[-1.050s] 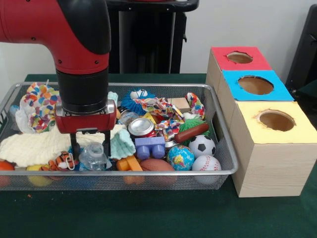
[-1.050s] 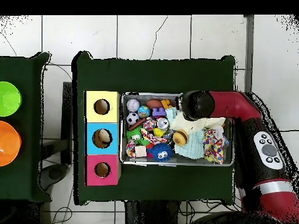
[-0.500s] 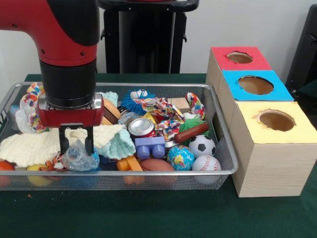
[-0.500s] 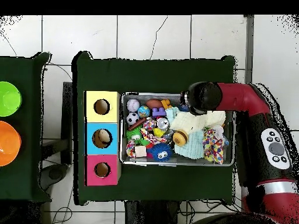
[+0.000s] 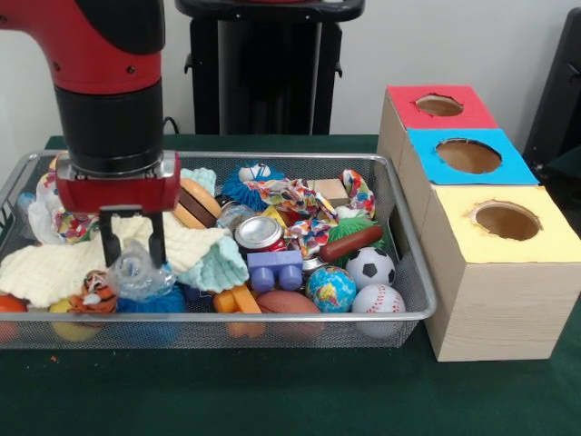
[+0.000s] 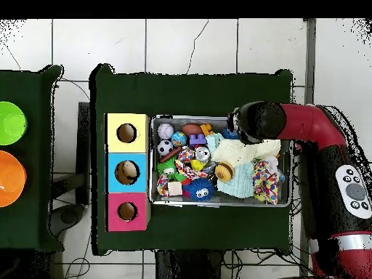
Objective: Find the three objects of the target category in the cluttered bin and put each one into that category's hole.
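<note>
Clear crumpled plastic bottle [image 5: 138, 271] sits pinched between the two dark fingers [image 5: 108, 238] of the claw [image 5: 132, 258], which is closed on it just above the clutter at one end of the wire bin [image 5: 410, 272]. Only the front view shows this grip — from overhead the arm's black wrist [image 6: 256, 120] covers claw and bottle alike.

Directly under the bottle lie a small tiger toy [image 5: 91, 292] and something blue [image 5: 150, 302]; a cream cloth [image 5: 54, 268] spreads beneath and to the side away from the boxes, and a pale green cloth [image 5: 221, 263] lies just beside the claw on the box side. Behind the claw, partly hidden by the arm, is a multicoloured spotted fabric [image 5: 64, 218], which the overhead view shows whole [image 6: 264, 182].

Further toward the boxes come a drink can [image 5: 259, 232], a purple block [image 5: 275, 269], a globe ball [image 5: 330, 288], a soccer ball [image 5: 370, 266] and a baseball [image 5: 378, 299].

Well apart, outside the bin, stand three wooden boxes with holes — yellow [image 5: 508, 221] nearest the camera, blue [image 5: 467, 155], red [image 5: 439, 105]. Overhead alone shows something pale inside the blue box's hole [image 6: 126, 172], and green [image 6: 11, 123] and orange [image 6: 9, 177] bowls on a separate table.
</note>
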### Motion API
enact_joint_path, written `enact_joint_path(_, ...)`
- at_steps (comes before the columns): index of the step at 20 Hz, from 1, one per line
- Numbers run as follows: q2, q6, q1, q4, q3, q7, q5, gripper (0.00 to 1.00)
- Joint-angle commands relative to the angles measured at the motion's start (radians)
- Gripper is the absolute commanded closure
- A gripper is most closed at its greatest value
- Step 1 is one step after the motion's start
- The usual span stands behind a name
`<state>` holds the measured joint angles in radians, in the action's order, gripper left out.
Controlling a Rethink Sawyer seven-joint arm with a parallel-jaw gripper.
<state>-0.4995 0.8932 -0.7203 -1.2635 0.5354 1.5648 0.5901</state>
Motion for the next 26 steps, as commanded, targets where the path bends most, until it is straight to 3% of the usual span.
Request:
enact_joint_path(1,-0.131,0.299,0.032,-0.16,-0.016,-0.091,-0.106,1.0)
enact_joint_path(5,-0.163,0.393,0.079,-0.189,-0.046,0.011,-0.163,1.0)
enact_joint_path(9,-0.195,0.382,0.124,-0.259,-0.076,0.122,-0.208,1.0)
enact_joint_path(10,-0.199,0.368,0.136,-0.281,-0.091,0.142,-0.234,0.0)
enact_joint_path(13,-0.187,0.28,0.127,-0.301,-0.082,0.157,-0.248,0.0)
enact_joint_path(16,-0.129,0.265,0.125,-0.219,-0.089,0.096,-0.222,0.0)
enact_joint_path(21,-0.005,0.22,0.078,0.03,-0.06,-0.194,-0.048,0.0)
enact_joint_path(26,0.047,0.087,0.023,0.125,0.015,-0.382,0.061,0.0)
